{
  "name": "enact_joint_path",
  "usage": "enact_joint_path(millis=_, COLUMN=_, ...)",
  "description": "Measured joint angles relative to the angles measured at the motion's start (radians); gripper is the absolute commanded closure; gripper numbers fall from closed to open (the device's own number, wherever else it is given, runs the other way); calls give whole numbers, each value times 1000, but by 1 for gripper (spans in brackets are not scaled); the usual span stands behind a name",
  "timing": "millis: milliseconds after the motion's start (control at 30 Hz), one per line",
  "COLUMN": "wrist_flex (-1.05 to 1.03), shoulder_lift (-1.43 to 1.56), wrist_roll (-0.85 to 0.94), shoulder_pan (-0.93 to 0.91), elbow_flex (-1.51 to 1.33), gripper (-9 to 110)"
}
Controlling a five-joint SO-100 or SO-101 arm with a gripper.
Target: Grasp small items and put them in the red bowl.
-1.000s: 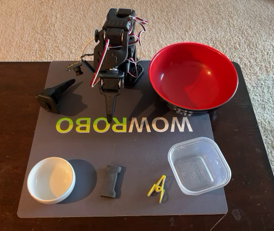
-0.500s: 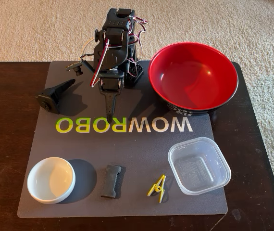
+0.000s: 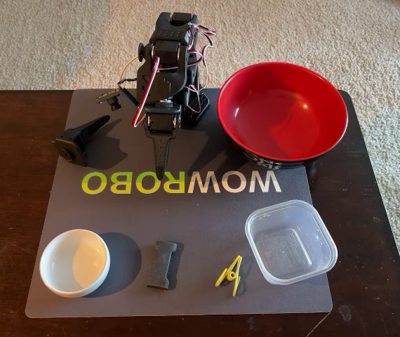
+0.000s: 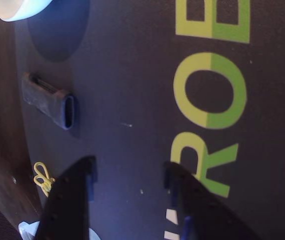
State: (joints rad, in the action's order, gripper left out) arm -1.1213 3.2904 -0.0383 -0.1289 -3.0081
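The red bowl (image 3: 282, 112) stands at the back right of the mat with nothing in it. Along the front lie the small items: a white round dish (image 3: 74, 262), a dark grey ribbed piece (image 3: 163, 265), a yellow clip (image 3: 230, 274) and a clear square container (image 3: 290, 241). A black wedge-shaped part (image 3: 81, 139) rests at the back left. My gripper (image 3: 160, 168) hangs from the folded arm over the lettering, far from every item. In the wrist view the gripper (image 4: 128, 167) is open and holds nothing, with the ribbed piece (image 4: 47, 99), the clip (image 4: 42, 177) and the dish (image 4: 20, 7) to its left.
A grey mat (image 3: 207, 210) with green-and-white WOWROBO lettering covers most of a dark wooden table (image 3: 3, 210). Beige carpet lies beyond the table's back and right edges. The arm's base stands at the back of the mat, just left of the bowl.
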Motion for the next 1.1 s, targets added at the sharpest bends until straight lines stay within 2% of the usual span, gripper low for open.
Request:
enact_joint_path(millis=333, wrist_flex=0, shoulder_lift=0, wrist_roll=0, shoulder_pan=0, elbow_flex=0, gripper=85)
enact_joint_path(millis=433, wrist_flex=0, shoulder_lift=0, wrist_roll=-6, shoulder_pan=0, elbow_flex=0, gripper=97)
enact_joint_path(millis=467, wrist_flex=0, shoulder_lift=0, wrist_roll=-18, shoulder_pan=3, elbow_flex=0, gripper=101)
enact_joint_path(millis=600, wrist_flex=72, shoulder_lift=-3, wrist_roll=-209, shoulder_pan=-20, elbow_flex=38, gripper=101)
enact_joint_path(millis=733, wrist_flex=-26, shoulder_lift=-123, wrist_roll=-430, shoulder_pan=57, elbow_flex=353, gripper=101)
enact_joint_path(millis=800, wrist_flex=-133, shoulder_lift=-324, wrist_roll=-465, shoulder_pan=138, elbow_flex=604, gripper=100)
enact_joint_path(millis=933, wrist_flex=-492, shoulder_lift=-902, wrist_roll=-515, shoulder_pan=247, elbow_flex=1235, gripper=102)
enact_joint_path(millis=1000, wrist_flex=-554, shoulder_lift=-1132, wrist_roll=-583, shoulder_pan=255, elbow_flex=1531, gripper=101)
enact_joint_path(millis=1100, wrist_flex=-554, shoulder_lift=-1339, wrist_roll=-627, shoulder_pan=282, elbow_flex=1761, gripper=100)
